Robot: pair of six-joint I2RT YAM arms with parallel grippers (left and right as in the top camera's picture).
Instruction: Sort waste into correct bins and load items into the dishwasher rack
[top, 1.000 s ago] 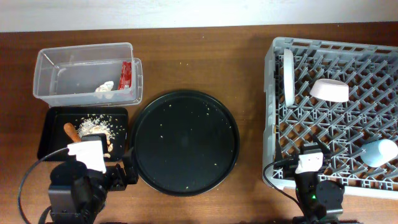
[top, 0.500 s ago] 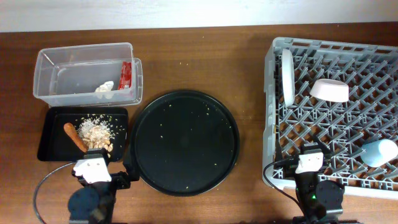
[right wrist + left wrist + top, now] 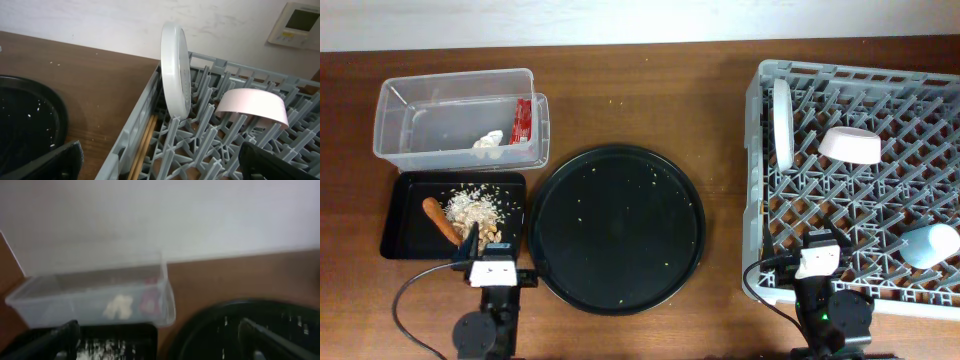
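Note:
The clear tub (image 3: 455,115) holds the red wrapper (image 3: 523,120) and the white tissue (image 3: 488,141); both show blurred in the left wrist view, wrapper (image 3: 148,300) and tissue (image 3: 118,307). The shallow black tray (image 3: 408,220) holds beige food scraps (image 3: 480,205) and the orange stick (image 3: 440,220). The grey rack (image 3: 860,290) holds the plate (image 3: 782,122) standing on edge, the upturned white bowl (image 3: 850,145) and the light-blue cup (image 3: 930,245). My left gripper (image 3: 482,250) is open and empty at the tray's front right corner. My right gripper (image 3: 818,262) is open and empty over the rack's front left corner.
The large round black tray (image 3: 618,228), speckled with crumbs, lies between the bins and the rack. Wooden chopsticks (image 3: 145,145) lie inside the rack along its left wall, beside the plate (image 3: 174,75) and bowl (image 3: 252,105).
My left arm has come down and turned, uncovering more of the scraps and the stick. The right arm has not moved.

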